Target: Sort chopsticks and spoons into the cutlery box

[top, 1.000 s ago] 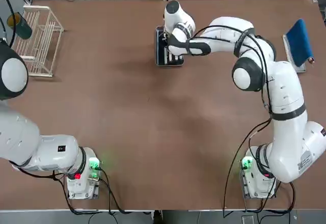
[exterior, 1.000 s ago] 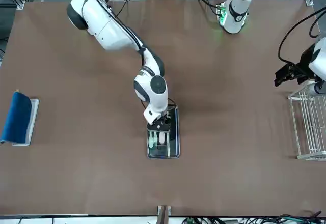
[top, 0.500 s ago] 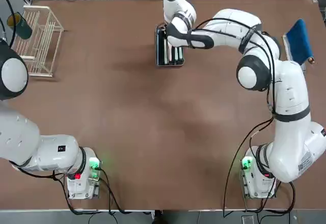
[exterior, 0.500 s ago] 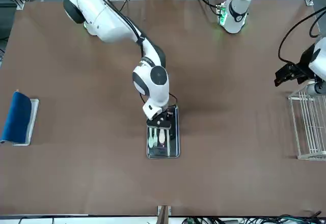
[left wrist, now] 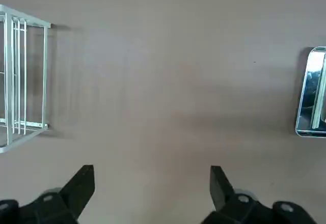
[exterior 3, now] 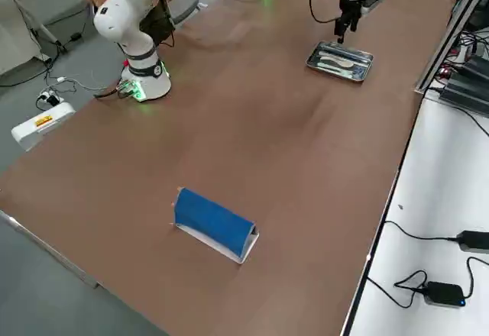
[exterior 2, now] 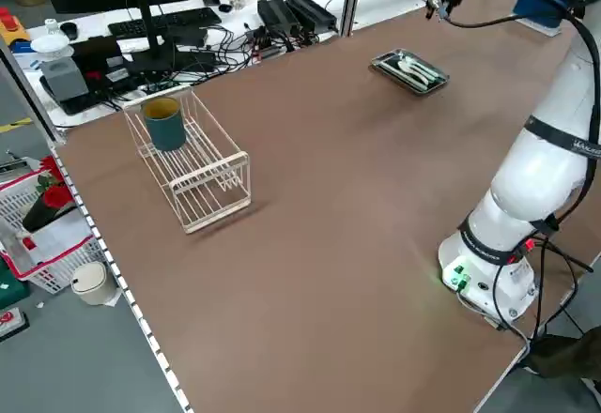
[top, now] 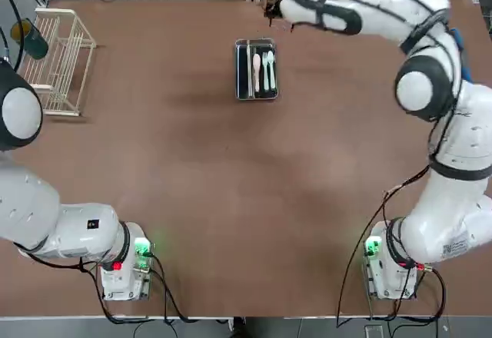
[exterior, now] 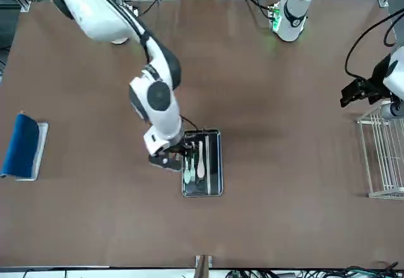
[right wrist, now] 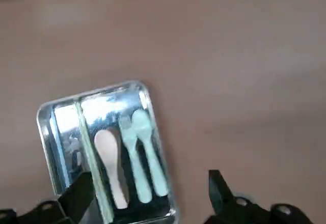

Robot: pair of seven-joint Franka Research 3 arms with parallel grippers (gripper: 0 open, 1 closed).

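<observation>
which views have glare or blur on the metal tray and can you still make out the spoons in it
Right wrist view: the tray rim glares and the picture is soft, yet the spoons read clearly. Left wrist view: only a bright tray edge shows, contents unreadable. Top view: sharp, little glare, the spoons are distinct. Right end effector hangs beyond the tray.

Both arms are glossy white with rounded joint housings and dark grey bands at the joints. Black cables run along the right arm (top: 430, 115) and loop down to its base (top: 390, 270). Each base carries a green light; the left base (top: 123, 265) also shows a red one. The fingers (left wrist: 81, 188) are black and wedge-shaped
</observation>
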